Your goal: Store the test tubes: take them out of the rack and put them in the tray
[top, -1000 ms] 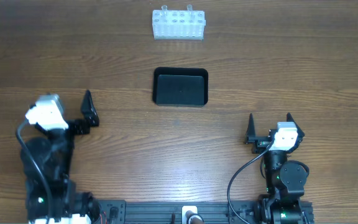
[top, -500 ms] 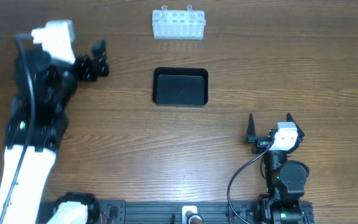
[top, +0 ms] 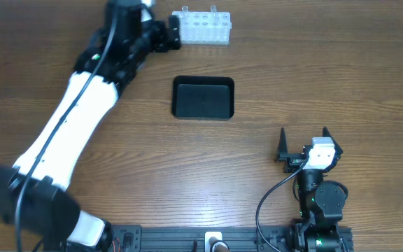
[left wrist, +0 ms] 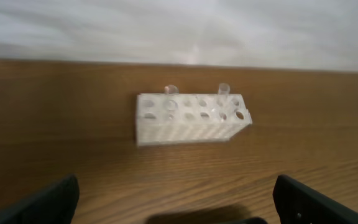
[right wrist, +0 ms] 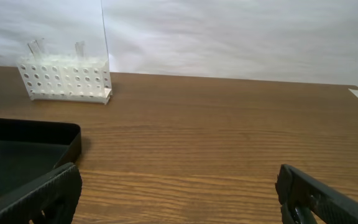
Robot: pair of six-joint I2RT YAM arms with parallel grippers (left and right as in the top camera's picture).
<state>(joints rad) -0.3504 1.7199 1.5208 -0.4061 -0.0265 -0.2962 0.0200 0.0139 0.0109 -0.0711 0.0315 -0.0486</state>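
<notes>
While two tubes [left wrist: 171, 91] stand upright in the far row of the white rack [left wrist: 191, 119] at the far side of the table [top: 341, 63], the left gripper [top: 173, 33] hangs just beside the rack's left end, spread wide and holding nothing. The black tray [top: 203, 98] lies near the rack, between it and the arm bases, with nothing in it. The right gripper [top: 303, 145] sits well apart near its own base, likewise wide open and holding nothing.

The tubes look thin, clear and light, probably stiff but breakable, with smooth walls that could slip from a loose pinch. Only a short length shows above the rack, so that is the place to grip, across the tube with modest force. A straight upward pull seems wise, since the rack appears light enough to tip or come up with a tube that binds. Being round, a tube should be laid low in the tray.
</notes>
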